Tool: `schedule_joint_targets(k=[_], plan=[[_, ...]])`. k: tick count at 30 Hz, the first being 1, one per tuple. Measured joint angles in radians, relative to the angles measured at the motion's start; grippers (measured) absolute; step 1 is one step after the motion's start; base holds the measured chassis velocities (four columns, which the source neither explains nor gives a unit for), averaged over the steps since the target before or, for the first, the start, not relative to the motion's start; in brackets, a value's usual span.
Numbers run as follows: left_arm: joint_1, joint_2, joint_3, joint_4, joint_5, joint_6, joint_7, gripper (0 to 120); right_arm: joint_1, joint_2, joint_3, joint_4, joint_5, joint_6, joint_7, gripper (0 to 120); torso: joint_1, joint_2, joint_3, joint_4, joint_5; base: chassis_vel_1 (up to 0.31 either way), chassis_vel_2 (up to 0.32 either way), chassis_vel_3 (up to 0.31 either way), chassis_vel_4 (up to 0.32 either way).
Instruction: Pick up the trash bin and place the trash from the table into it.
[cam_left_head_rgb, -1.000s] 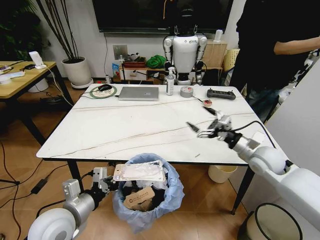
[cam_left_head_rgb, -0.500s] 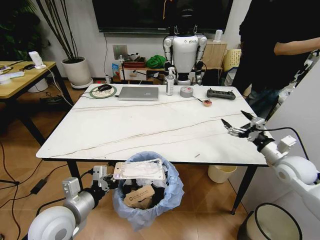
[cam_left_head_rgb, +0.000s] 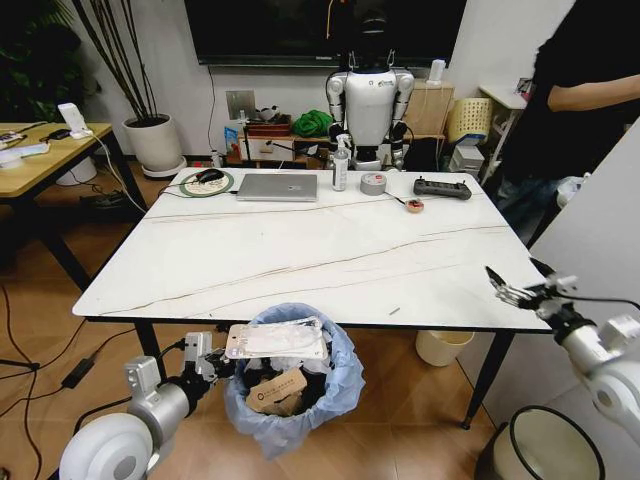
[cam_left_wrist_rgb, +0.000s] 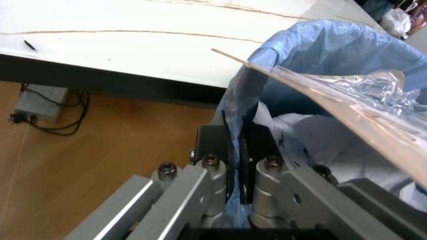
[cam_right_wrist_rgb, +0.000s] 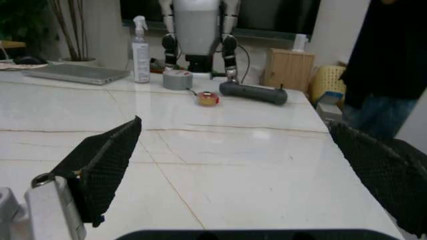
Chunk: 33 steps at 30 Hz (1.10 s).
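The trash bin (cam_left_head_rgb: 290, 385), lined with a crinkled light-blue bag, hangs just below the table's (cam_left_head_rgb: 250, 270) front edge. It holds trash: a clear flat packet (cam_left_head_rgb: 278, 341) across the top and a brown paper bag (cam_left_head_rgb: 278, 392). My left gripper (cam_left_head_rgb: 222, 365) is shut on the bin's rim; in the left wrist view its fingers (cam_left_wrist_rgb: 212, 150) pinch the blue bag (cam_left_wrist_rgb: 313, 55). A tiny scrap (cam_left_head_rgb: 394, 311) lies near the front edge. My right gripper (cam_left_head_rgb: 512, 285) stands open over the table's front right corner, its black pads (cam_right_wrist_rgb: 107, 160) spread wide with nothing between them.
At the table's far side lie a laptop (cam_left_head_rgb: 277, 186), spray bottle (cam_left_head_rgb: 341, 165), tape roll (cam_left_head_rgb: 373, 183), black controller (cam_left_head_rgb: 442, 187) and a small red-yellow item (cam_left_head_rgb: 415, 206). A cream bucket (cam_left_head_rgb: 440, 347) stands under the table. A person (cam_left_head_rgb: 585, 90) stands at the right.
My right arm has drawn back to the right, from over the table's right half to above its front right corner, fingers still open. The left gripper and bin have stayed put.
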Motion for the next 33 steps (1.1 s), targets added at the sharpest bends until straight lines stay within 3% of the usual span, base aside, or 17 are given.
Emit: schedule_joint_targets(k=[11, 19, 33], plan=[[0.013, -0.013, 0.006, 0.0, 0.019, -0.002, 0.004, 0, -0.19, 0.091, 0.178, 0.057, -0.032, 0.01, -0.021, 100, 0.0, 0.0, 0.0, 0.0002, -0.0003, 0.0, 0.0, 0.0, 0.0], [0.018, -0.008, 0.012, -0.003, 0.027, -0.005, 0.005, 0, -0.279, 0.137, 0.246, 0.078, -0.053, 0.034, -0.028, 100, 0.0, 0.0, 0.0, 0.0, -0.0003, 0.0, 0.0, 0.0, 0.0], [0.039, -0.031, 0.013, 0.003, 0.063, -0.025, 0.005, 0, -0.284, 0.138, 0.249, 0.081, -0.055, 0.037, -0.03, 100, 0.0, 0.0, 0.0, 0.0002, -0.0001, 0.0, 0.0, 0.0, 0.0]])
